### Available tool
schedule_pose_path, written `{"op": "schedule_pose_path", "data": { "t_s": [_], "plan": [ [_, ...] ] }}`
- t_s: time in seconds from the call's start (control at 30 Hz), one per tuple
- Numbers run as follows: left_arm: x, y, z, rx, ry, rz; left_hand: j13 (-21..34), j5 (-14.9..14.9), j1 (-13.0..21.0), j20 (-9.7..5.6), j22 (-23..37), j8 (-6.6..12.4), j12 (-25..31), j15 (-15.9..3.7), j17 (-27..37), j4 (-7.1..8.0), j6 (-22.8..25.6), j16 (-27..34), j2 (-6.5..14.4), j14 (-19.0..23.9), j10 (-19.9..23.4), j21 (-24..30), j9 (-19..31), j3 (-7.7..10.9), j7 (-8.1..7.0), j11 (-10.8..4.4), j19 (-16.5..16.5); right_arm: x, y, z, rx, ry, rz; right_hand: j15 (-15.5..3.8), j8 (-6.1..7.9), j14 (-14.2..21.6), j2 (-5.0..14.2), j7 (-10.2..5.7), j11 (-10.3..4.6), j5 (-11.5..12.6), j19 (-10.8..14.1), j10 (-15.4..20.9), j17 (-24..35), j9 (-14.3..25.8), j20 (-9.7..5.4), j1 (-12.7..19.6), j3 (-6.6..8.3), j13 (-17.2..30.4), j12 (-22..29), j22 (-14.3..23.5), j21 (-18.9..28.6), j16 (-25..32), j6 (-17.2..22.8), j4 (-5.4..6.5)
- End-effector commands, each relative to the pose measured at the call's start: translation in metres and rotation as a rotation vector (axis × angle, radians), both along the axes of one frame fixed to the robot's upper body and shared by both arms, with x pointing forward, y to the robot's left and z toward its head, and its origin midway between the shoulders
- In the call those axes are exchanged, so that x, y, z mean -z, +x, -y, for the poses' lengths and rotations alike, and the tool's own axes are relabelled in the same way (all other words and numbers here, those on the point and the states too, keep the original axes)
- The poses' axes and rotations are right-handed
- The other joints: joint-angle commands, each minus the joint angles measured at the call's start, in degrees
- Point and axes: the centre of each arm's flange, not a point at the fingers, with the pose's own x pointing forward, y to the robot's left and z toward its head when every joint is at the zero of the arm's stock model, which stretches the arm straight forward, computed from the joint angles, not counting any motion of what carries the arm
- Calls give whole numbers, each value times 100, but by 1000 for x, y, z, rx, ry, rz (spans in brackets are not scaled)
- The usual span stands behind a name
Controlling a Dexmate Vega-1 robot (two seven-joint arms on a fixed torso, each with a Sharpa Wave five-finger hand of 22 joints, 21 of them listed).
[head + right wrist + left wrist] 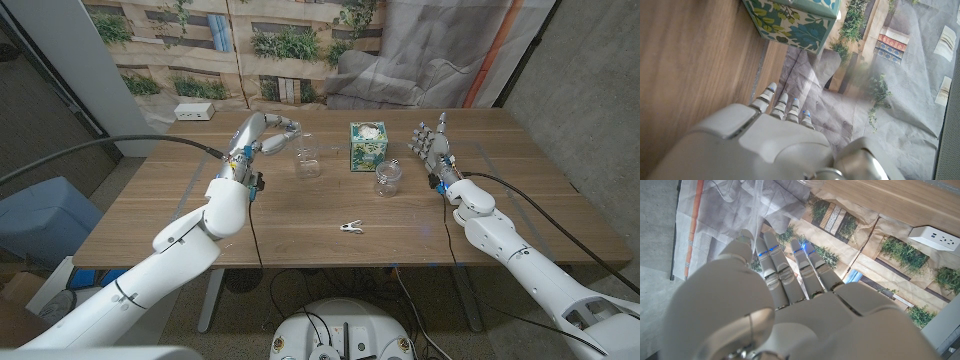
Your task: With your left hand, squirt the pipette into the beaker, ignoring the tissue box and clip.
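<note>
The worktop is warm brown wood grain. At upper centre, the tissue box is teal with a green and yellow leaf pattern. The beaker and a jar are clear glass. The clip is white. Both hands, left and right, are pale grey-white, with blue lights on the fingers.

Robot test lab, improvised. Wooden bench on bare concrete floor. Printed backdrop of building facade with plants hung behind bench. Grey fabric sheet draped alongside. White power strip at bench far edge. Cables routed along both arms.
</note>
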Motion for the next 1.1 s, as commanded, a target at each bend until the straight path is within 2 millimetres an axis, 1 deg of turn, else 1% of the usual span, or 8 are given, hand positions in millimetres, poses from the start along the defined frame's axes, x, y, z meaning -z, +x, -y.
{"op": "schedule_pose_path", "data": {
  "t_s": [0.03, 0.47, 0.7, 0.73, 1.0, 1.1],
  "plan": [
    [17, 3, 9, -11, 18, 9, 17, 35, -30, -30, 22, 9, 21, -719, 10, -19, -10, 21, 30, 45, -44, 20, -2, 53, -28, -98, 42, 0, 0, 0, 0, 0, 0, -481, 38, -29, 332, -57, 9, 30, 22, -14, 27, 10, -6, 0, -46, 18, 10, 31, 35, 36, 12, -4],
    [35, 11, 18, -17, 29, 3, 16, 32, -30, -35, 23, 9, 24, -717, 11, -23, -14, 22, 20, 48, -45, 21, -2, 57, -44, -99, 46, 0, 0, 0, -3, -2, 0, -484, 38, -37, 334, -51, 9, 30, 21, 6, 27, 10, -4, 0, -45, 19, 19, 31, 35, 33, 11, -4],
    [41, 16, 20, -28, 44, 13, 16, 34, -36, -38, 23, 5, 21, -718, 10, -20, -26, 20, 25, 50, -56, 19, -2, 68, -55, -101, 41, 0, 0, 0, -3, -2, 0, -483, 36, -36, 335, -54, 3, 30, 19, -11, 27, 10, -2, 0, -45, 18, 12, 31, 34, 34, 7, -4],
    [42, 17, 20, -29, 47, 8, 16, 34, -38, -37, 23, 5, 20, -717, 10, -19, -25, 20, 26, 50, -59, 18, -2, 69, -56, -101, 40, 0, 0, 0, -3, -2, 0, -483, 36, -35, 335, -53, -15, 30, 20, -4, 27, 10, -7, 0, -45, 18, 14, 31, 34, 34, 7, -4],
    [49, 24, 22, -37, 45, -8, 17, 34, -37, -39, 23, 7, 27, -720, 10, -22, -26, 20, 24, 51, -49, 19, -2, 77, -48, -102, 41, 0, 0, 0, -3, -2, 0, -479, 38, -34, 334, -52, 7, 30, 25, 31, 27, 10, -6, 0, -45, 17, 28, 31, 36, 34, 12, -5],
    [50, 26, 23, -37, 47, -11, 17, 34, -37, -40, 23, 9, 28, -722, 9, -23, -21, 17, 25, 48, -46, 19, -2, 82, -54, -103, 41, 0, 0, 0, -3, -2, 0, -485, 38, -38, 334, -48, 6, 30, 22, -15, 27, 10, -3, 0, -45, 17, 9, 31, 35, 33, 10, -5]
  ]
}}
